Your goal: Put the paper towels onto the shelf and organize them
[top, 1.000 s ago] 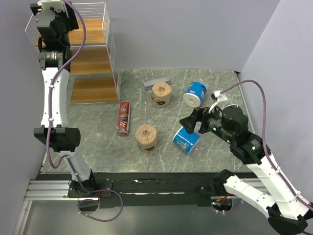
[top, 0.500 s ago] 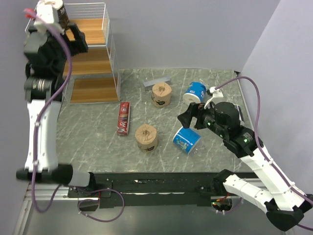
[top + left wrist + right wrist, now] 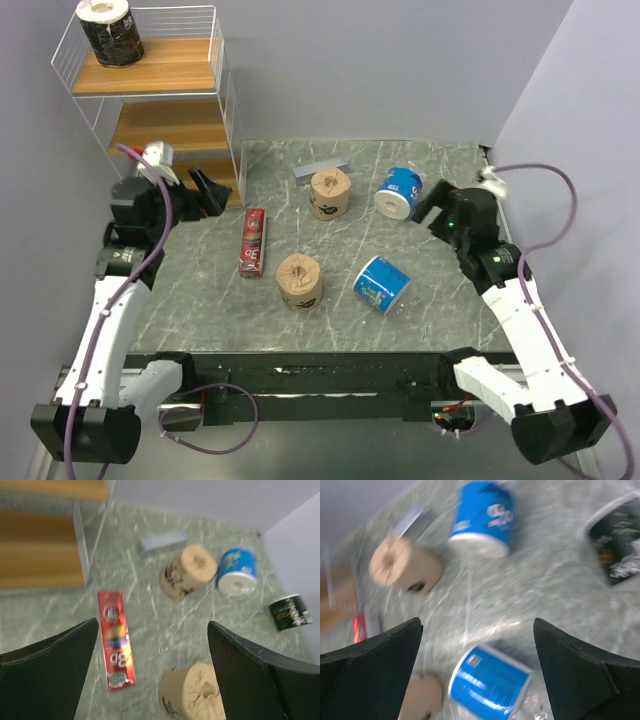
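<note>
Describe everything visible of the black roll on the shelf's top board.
The black roll stands upright on the shelf's top wooden board, at its left end inside the white wire rail. Its wrap is black with faint pale print, and the white paper end faces up. Nothing grips it.

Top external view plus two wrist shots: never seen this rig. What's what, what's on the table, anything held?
Two robot arms are bolted at the near edge of the table. The big picture looks down from above and behind them. The other two come from wrist cameras, so the black wedges there are fingers. The left gripper and right gripper are open, holding nothing. On the table sit two tan rolls, two blue-and-white rolls, a red box and a grey bar. One black roll lies at the right side, showing only in the wrist views. A second black roll stands on the top board of the shelf.
</note>
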You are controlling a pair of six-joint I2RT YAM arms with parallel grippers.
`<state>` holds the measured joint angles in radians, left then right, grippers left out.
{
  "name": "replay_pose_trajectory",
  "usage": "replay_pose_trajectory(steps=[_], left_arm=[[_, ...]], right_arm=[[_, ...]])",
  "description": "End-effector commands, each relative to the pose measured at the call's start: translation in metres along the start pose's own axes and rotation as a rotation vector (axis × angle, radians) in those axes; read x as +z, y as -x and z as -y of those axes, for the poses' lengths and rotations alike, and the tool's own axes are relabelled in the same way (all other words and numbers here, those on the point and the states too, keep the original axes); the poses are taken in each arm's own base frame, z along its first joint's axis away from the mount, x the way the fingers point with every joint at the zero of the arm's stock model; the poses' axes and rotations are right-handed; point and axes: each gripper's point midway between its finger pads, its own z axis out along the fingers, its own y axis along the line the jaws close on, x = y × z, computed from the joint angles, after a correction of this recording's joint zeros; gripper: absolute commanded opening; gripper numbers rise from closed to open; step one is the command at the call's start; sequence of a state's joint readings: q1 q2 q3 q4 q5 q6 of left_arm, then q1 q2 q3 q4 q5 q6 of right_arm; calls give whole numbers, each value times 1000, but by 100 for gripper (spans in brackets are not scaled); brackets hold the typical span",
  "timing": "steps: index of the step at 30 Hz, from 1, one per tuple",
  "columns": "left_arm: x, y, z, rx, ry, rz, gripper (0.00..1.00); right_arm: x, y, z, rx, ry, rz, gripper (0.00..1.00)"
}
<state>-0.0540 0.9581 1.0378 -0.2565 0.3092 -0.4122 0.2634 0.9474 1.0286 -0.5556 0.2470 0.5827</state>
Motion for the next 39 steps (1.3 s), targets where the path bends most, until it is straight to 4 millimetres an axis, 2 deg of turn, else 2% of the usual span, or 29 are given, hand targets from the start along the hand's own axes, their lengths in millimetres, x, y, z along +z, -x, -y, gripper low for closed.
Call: replay_pose_trajectory(steps=[1,2,4,6,7,9,11,12,14,15,17,20,24,29,39], left_arm=[[-2,-4,17,9,-69,61,96],[-1,-11,21,15,-79,40,96],[1,-16,25,22,-81,13,96],[-1,-20,34,28,-114,6,96],[-2,-21,36,26,-122,5,96],[-5,-20,38,32,-120,16,96],[-6,-20,37,34,-107,17,96],[-6,-18,37,33,-104,21,96],[-6,-18,37,25,-102,25,97],[-6,-19,37,20,-104,24,96],[-6,-22,39,20,-112,16,96],[-8,-22,39,30,-107,24,96],[-7,-21,39,29,-101,22,97],[-7,-23,40,26,-108,12,96],[-6,-23,40,33,-100,5,96]], right_arm=[[12,19,55,226,-151,111,99],[14,21,66,267,-188,130,99],[18,22,102,346,-306,176,99],[25,13,120,382,-340,187,98],[25,21,132,409,-356,229,98],[27,16,148,434,-378,237,97],[28,29,154,443,-317,284,96],[33,19,160,455,-299,269,96],[37,24,164,500,-233,278,94],[41,16,166,511,-217,254,94],[48,17,172,535,-184,248,94],[60,6,182,564,-164,185,93],[72,7,185,536,-90,166,91],[78,3,190,546,-48,174,89],[93,-18,205,561,-65,137,85]])
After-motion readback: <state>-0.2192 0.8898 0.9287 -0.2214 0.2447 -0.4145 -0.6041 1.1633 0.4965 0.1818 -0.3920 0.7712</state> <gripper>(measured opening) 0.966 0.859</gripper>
